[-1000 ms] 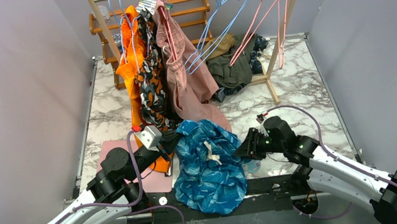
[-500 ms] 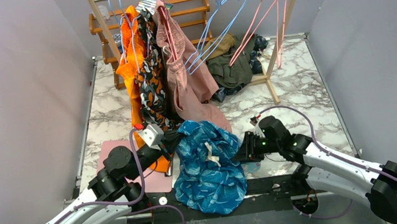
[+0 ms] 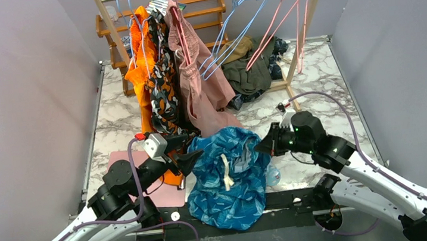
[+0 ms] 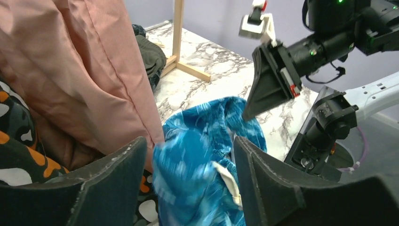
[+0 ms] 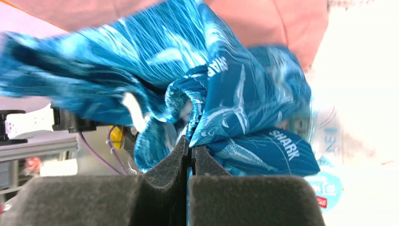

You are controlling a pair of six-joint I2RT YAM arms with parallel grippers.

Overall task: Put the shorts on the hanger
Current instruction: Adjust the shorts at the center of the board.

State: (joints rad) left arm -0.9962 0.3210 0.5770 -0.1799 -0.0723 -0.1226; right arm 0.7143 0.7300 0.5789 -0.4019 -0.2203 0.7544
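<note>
The teal-blue leaf-print shorts [image 3: 226, 176] lie bunched at the table's near edge, with the white drawstring [image 3: 226, 170] on top. My right gripper [image 3: 260, 147] is shut on a fold at their right edge [image 5: 189, 150] and holds that side raised. My left gripper [image 3: 189, 159] stands open just left of the shorts. In the left wrist view the shorts [image 4: 202, 160] show between its spread fingers [image 4: 113, 183], with no contact visible. A thin pink hanger [image 3: 278, 27] hangs on the rail at the back right, far from both grippers.
Pink shorts [image 3: 208, 91] and orange-black garments [image 3: 160, 90] hang from the rack right behind the shorts. Light blue hangers [image 3: 231, 29] hang on the rail. A dark clothes pile [image 3: 250, 69] and a wooden rack leg [image 3: 292, 97] lie behind. A pink mat [image 3: 123, 166] lies under the left arm.
My left gripper has opened and let go of the shorts' left edge. My right gripper has shut on the right edge and lifted it.
</note>
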